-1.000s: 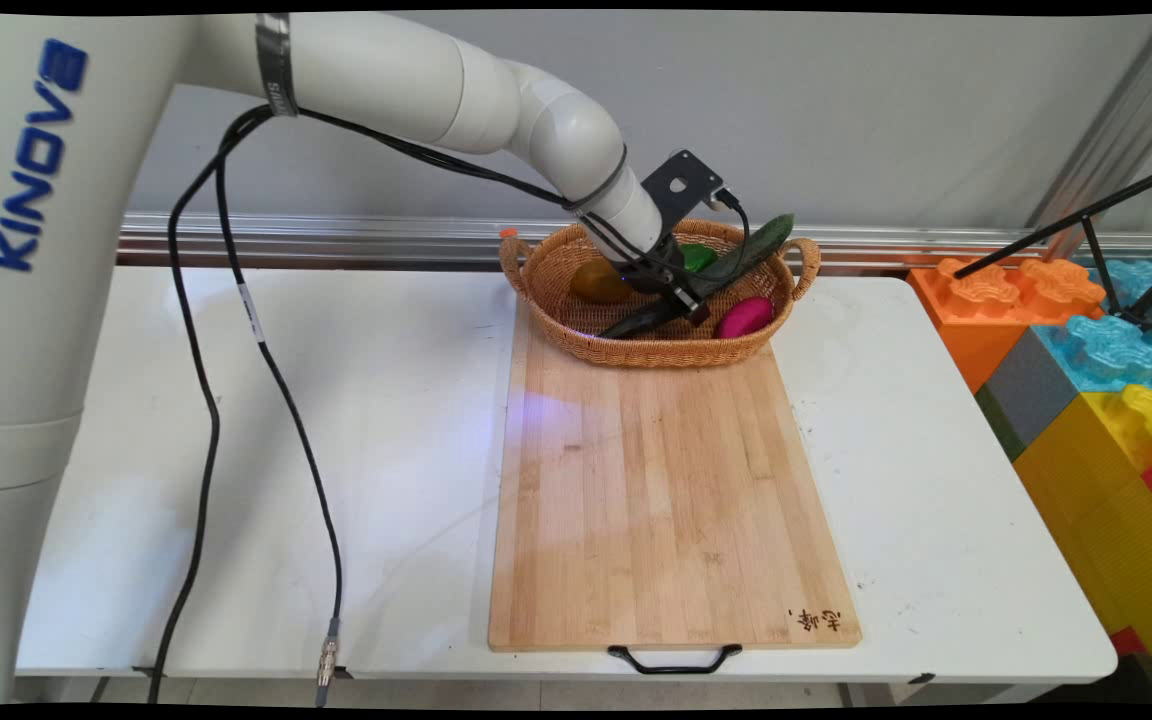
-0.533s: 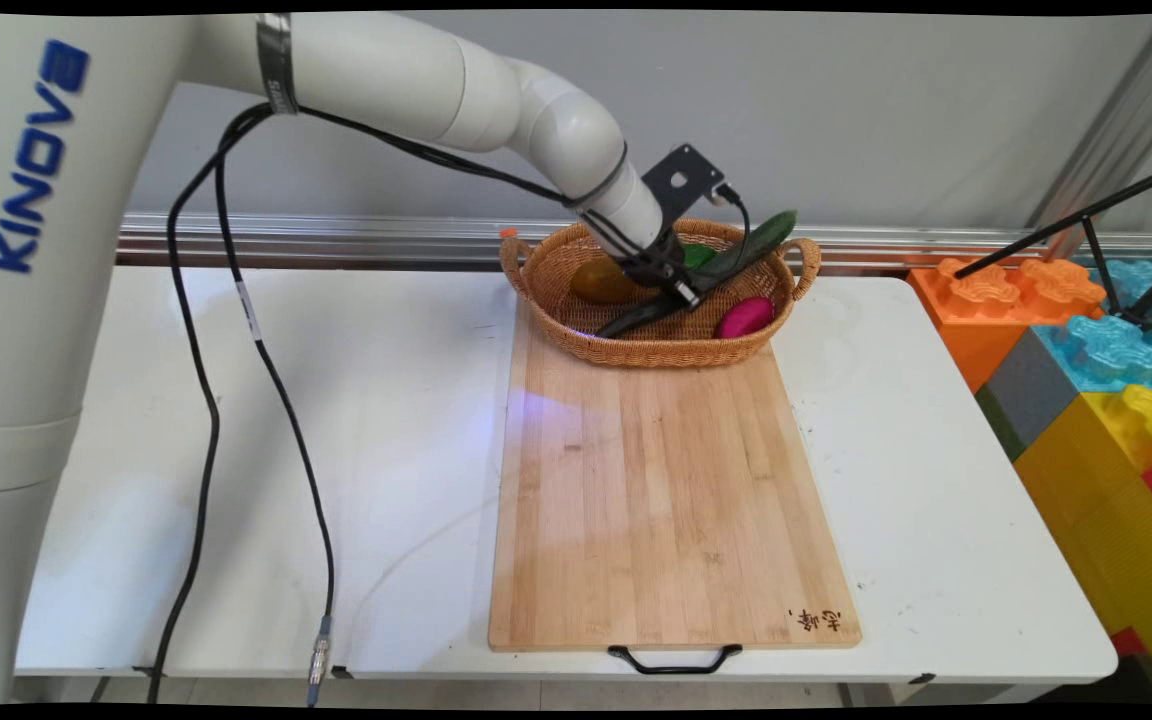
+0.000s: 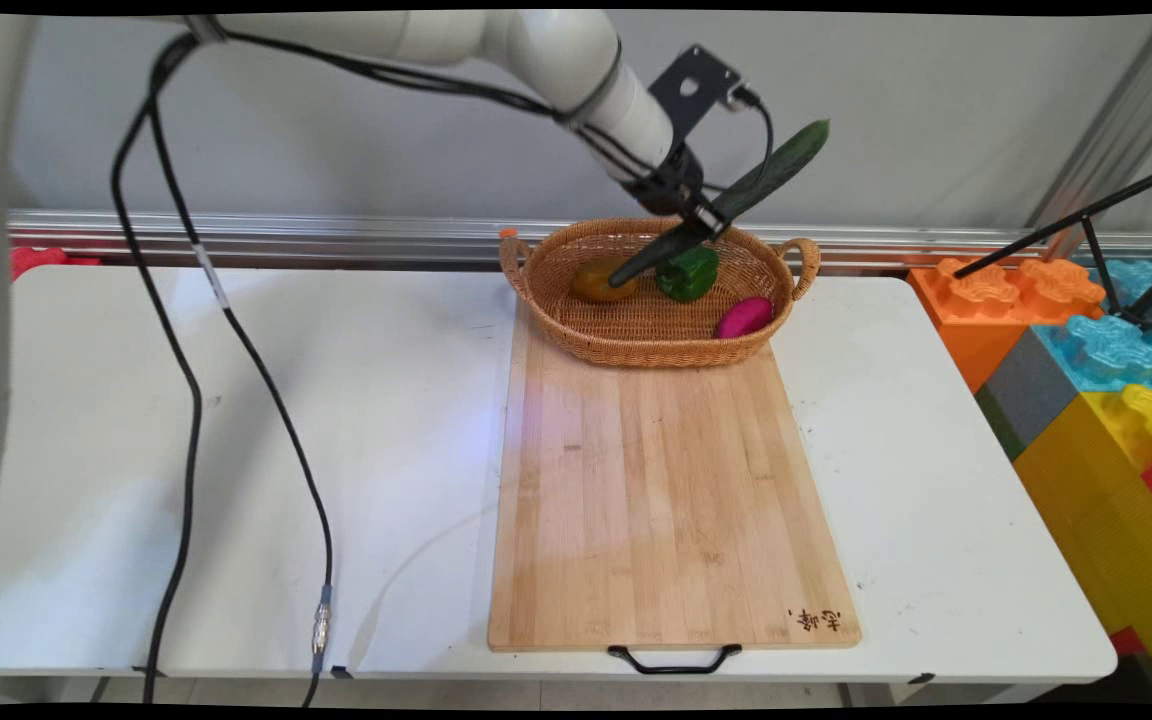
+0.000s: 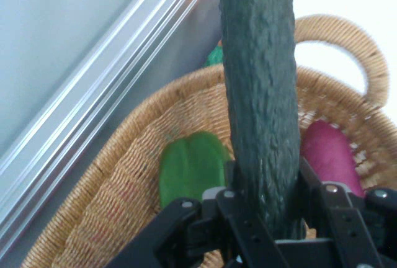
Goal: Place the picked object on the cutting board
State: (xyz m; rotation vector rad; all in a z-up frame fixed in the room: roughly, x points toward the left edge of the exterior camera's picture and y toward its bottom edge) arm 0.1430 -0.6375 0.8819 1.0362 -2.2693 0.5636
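The gripper [image 3: 701,215] jaws are clamped on a cucumber [image 3: 726,205] above the basket [image 3: 656,335]. The basket rests on a cutting board [image 3: 666,500] on the white table [image 3: 286,420], before a grey wall [image 3: 936,100].

White arm [image 3: 496,35] reaches in from upper left, forearm angled down to the right, black cables [image 3: 186,330] hanging off it. Gripper [image 3: 701,213] raised above the table's far edge, pointing down-right, fingers [image 4: 322,200] clamped on a dark green cucumber [image 3: 736,195] held tilted.
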